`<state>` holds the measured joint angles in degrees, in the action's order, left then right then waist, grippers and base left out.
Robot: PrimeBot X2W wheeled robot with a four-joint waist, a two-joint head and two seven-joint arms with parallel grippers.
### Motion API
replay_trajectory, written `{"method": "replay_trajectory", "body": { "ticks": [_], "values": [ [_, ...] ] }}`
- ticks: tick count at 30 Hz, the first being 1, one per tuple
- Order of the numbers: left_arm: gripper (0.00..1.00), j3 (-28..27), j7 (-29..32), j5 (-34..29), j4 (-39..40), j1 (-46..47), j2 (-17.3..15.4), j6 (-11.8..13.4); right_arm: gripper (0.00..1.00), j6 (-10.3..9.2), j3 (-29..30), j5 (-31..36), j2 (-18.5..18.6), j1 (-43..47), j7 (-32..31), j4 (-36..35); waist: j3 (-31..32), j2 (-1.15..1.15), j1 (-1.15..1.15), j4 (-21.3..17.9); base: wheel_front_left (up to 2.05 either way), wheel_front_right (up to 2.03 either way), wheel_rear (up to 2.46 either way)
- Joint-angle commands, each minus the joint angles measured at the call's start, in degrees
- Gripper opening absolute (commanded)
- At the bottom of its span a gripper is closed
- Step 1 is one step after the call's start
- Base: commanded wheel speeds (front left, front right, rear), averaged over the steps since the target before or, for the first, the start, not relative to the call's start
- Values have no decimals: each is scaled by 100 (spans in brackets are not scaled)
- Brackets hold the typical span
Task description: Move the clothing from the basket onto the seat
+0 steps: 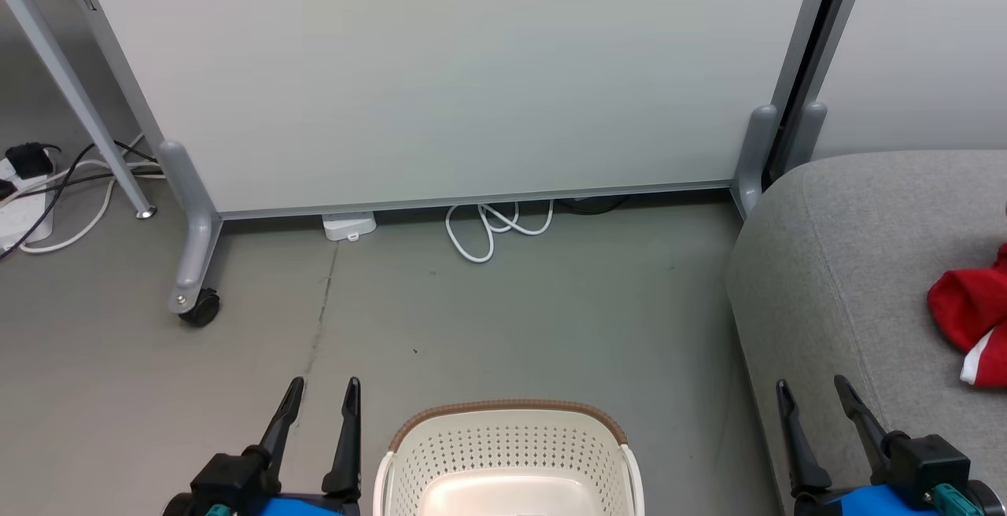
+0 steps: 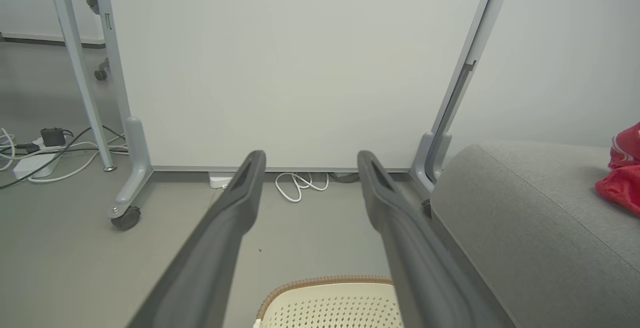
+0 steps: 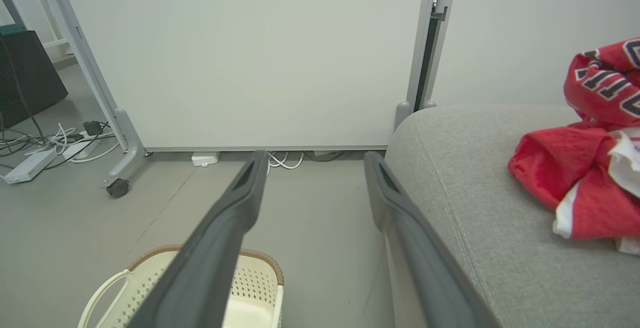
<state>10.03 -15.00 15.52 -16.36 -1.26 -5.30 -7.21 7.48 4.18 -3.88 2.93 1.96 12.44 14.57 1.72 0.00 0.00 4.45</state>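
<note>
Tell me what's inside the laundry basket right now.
The laundry basket shows perforated walls and a bare cream floor, no red fabric. Its near part is out of frame. The red clothing lies on the grey couch.

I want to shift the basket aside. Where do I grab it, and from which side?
Take the white side handle of the basket with the left gripper, coming in from its left. The loop is thin and stands off the wall, so the open fingers can straddle it; the body looks too wide.
</note>
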Motion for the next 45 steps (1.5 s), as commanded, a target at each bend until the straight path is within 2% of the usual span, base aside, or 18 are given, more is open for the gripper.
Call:
{"method": "replay_trajectory", "body": {
  "ticks": [1,9,29,30,36,45],
  "values": [
    [100,-66,-27,-49,-30,-110,-23,-44,100,4,-4,-44,-5,109,30,-33,39,0,0,-26,0,0,0],
    [100,-273,-27,-31,-158,-240,-39,-45,100,4,-6,-185,-5,190,72,-24,111,0,0,-156,0,0,0],
    [100,-145,-27,55,-264,-199,-41,-28,100,4,42,-352,-6,149,151,40,25,0,0,-136,0,0,0],
    [0,-154,0,54,-255,-219,-22,-23,0,0,33,-319,0,171,125,37,22,0,1,-136,0,0,0],
    [0,-157,32,80,-529,-336,32,-23,0,0,16,-325,-22,227,115,337,18,0,1,-138,0,0,0],
    [0,-307,261,1018,-447,-208,35,-22,0,0,62,-1341,-20,79,-146,318,4,0,1,-160,0,0,0]
  ]
}}
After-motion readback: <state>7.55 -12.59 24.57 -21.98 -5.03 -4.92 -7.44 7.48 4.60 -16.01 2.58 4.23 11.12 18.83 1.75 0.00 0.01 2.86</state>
